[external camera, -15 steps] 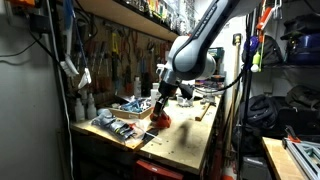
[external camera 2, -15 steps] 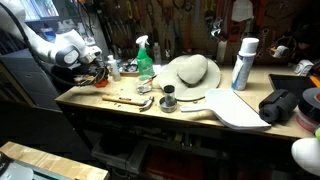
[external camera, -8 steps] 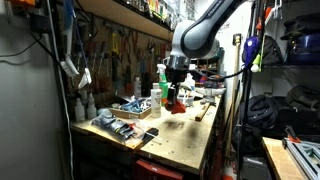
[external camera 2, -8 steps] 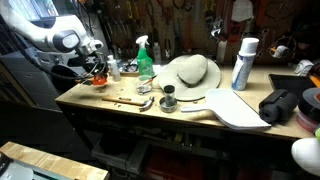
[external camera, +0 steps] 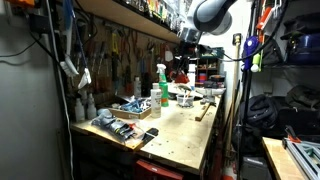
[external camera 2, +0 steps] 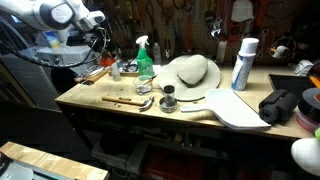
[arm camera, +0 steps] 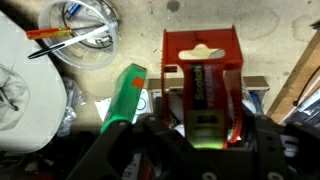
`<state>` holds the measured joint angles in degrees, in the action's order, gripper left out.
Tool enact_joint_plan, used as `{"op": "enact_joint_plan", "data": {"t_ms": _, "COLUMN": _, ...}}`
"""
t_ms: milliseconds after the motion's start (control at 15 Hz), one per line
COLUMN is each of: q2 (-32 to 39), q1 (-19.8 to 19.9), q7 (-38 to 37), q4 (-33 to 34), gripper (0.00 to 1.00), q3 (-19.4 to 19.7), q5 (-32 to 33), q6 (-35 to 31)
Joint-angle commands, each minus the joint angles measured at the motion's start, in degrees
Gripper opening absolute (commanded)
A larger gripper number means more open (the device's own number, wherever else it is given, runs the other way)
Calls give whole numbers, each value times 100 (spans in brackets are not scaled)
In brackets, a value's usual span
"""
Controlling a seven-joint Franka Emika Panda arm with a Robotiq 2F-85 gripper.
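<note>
My gripper (arm camera: 205, 138) is shut on a red Scotch tape dispenser (arm camera: 205, 75) and holds it high above the wooden workbench (external camera: 185, 130). In both exterior views the gripper (external camera: 183, 62) (external camera 2: 97, 35) hangs in the air with the red dispenser (external camera: 181, 72) in its jaws, to one side of the green spray bottle (external camera: 161, 88) (external camera 2: 145, 60). In the wrist view the green bottle (arm camera: 125, 95) lies below and to the left of the dispenser. The fingertips themselves are dark and partly hidden by the dispenser.
A straw hat (external camera 2: 190, 72), a white spray can (external camera 2: 243, 63), a small black cup (external camera 2: 168, 100), a white board (external camera 2: 235, 110) and a black bag (external camera 2: 283, 105) are on the bench. A clear bowl of pens (arm camera: 80, 35) is below. A tool tray (external camera: 133, 107) stands at the bench's side.
The gripper has risen from just above the bench top to well above it, carrying the red dispenser up and toward the back wall.
</note>
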<state>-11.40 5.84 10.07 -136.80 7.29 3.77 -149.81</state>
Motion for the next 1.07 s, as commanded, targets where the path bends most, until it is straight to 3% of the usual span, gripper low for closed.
{"op": "enact_joint_plan", "data": {"t_ms": 0, "q2": 653, "q1": 466, "q7": -951, "q4": 368, "gripper": 40, "q3": -205, "q5": 1398, "q6": -271}}
{"op": "enact_joint_plan", "data": {"t_ms": 267, "q2": 1301, "q1": 640, "q7": -2158, "q4": 1103, "gripper": 40, "q3": -52, "q5": 2981, "q6": 62}}
{"op": "enact_joint_plan", "data": {"t_ms": 467, "q2": 1718, "q1": 516, "q7": -2646, "q4": 1594, "gripper": 40, "q3": 180, "q5": 3591, "q6": 474}}
{"op": "enact_joint_plan", "data": {"t_ms": 800, "q2": 2356, "q1": 368, "q7": -3115, "q4": 2151, "gripper": 40, "q3": 421, "q5": 4036, "q6": 1000}}
{"op": "enact_joint_plan", "data": {"t_ms": 1000, "q2": 2612, "q1": 310, "q7": -3062, "q4": 2333, "gripper": 40, "q3": 464, "q5": 3954, "q6": 1251}}
